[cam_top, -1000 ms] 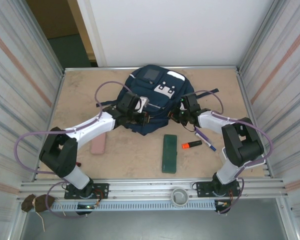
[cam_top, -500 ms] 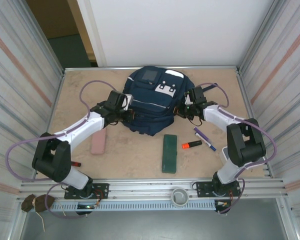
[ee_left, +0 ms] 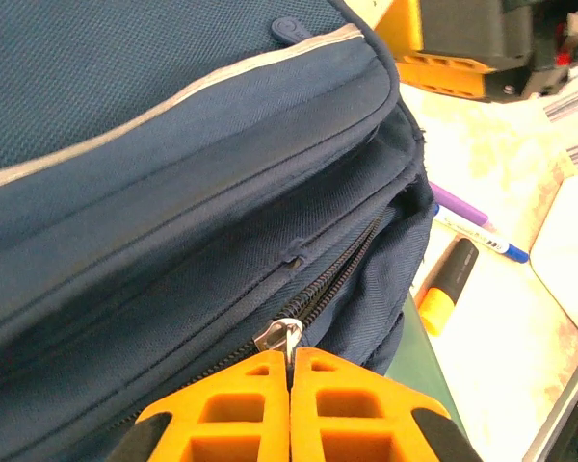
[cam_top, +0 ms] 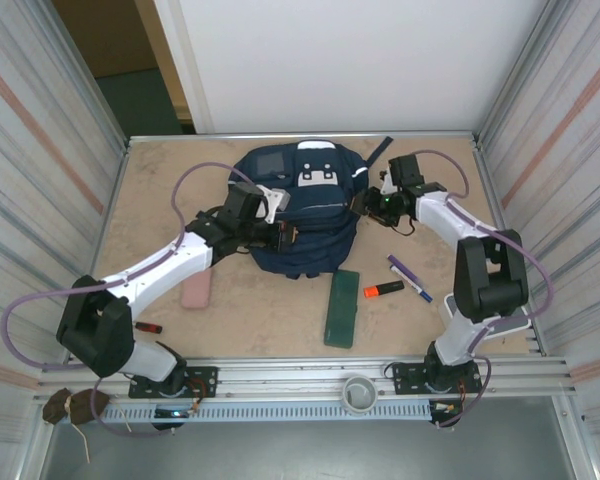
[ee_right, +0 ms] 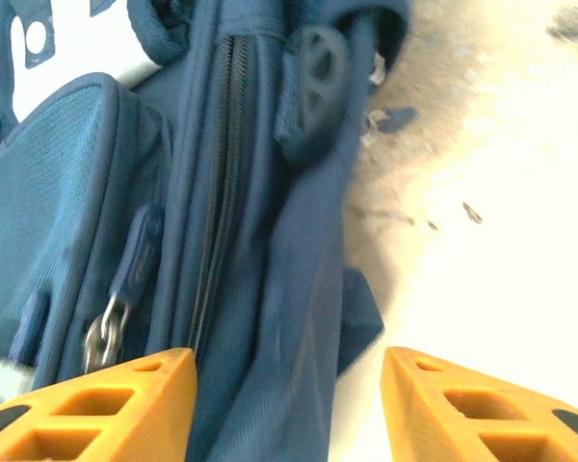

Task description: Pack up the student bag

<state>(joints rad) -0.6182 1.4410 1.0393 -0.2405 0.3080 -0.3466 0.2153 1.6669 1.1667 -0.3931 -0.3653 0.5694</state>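
The student bag (cam_top: 300, 205), a large navy backpack with a white patch and a grey square patch, lies at the back middle of the table. My left gripper (cam_top: 280, 233) sits at its near left side, shut on the silver zipper pull (ee_left: 287, 334) of the main zip; the orange fingers (ee_left: 231, 404) meet with the pull pinched at their tips. My right gripper (cam_top: 366, 206) is at the bag's right side and stands open. Its fingers (ee_right: 125, 404) are wide apart, with loose navy fabric of the bag (ee_right: 260, 241) lying in the gap but not gripped.
A green pencil case (cam_top: 340, 307), an orange highlighter (cam_top: 383, 289), a purple pen (cam_top: 404, 270) and a blue-and-white pen (cam_top: 418, 291) lie in front of the bag. A pink eraser (cam_top: 196, 288) and a small red item (cam_top: 148, 327) lie at the left. Metal walls enclose the table.
The bag has turned a little in place. My right gripper has opened and let go of the bag's right side. My left gripper stayed shut and moved with the bag.
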